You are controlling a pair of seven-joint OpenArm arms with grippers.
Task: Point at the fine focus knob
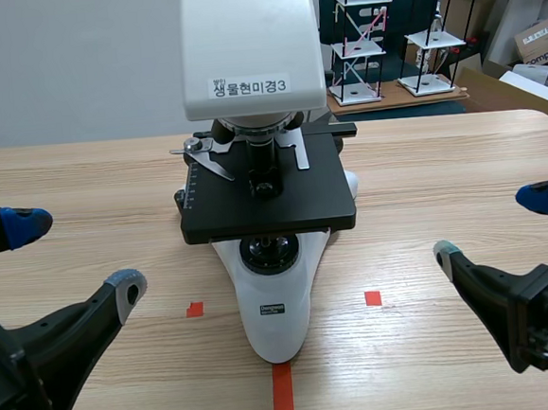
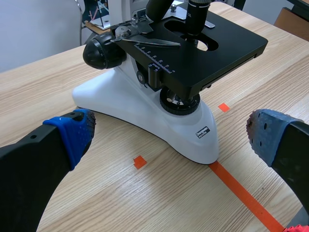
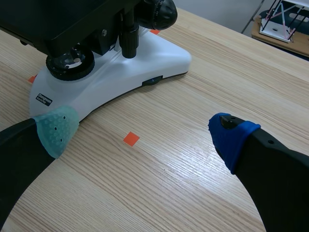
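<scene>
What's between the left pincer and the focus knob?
Nothing visible. Only table surface lies between the open left pincer and the black focus knob on the side of the microscope.

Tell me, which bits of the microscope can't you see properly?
Scene view: the microscope's head is cut off by the picture's edge; no eyepieces show.
Scene view: the stage hides nearly all of the focus knob.
Right wrist view: the other knob is cut off by the edge.
Scene view: the base label is too small to read.
</scene>
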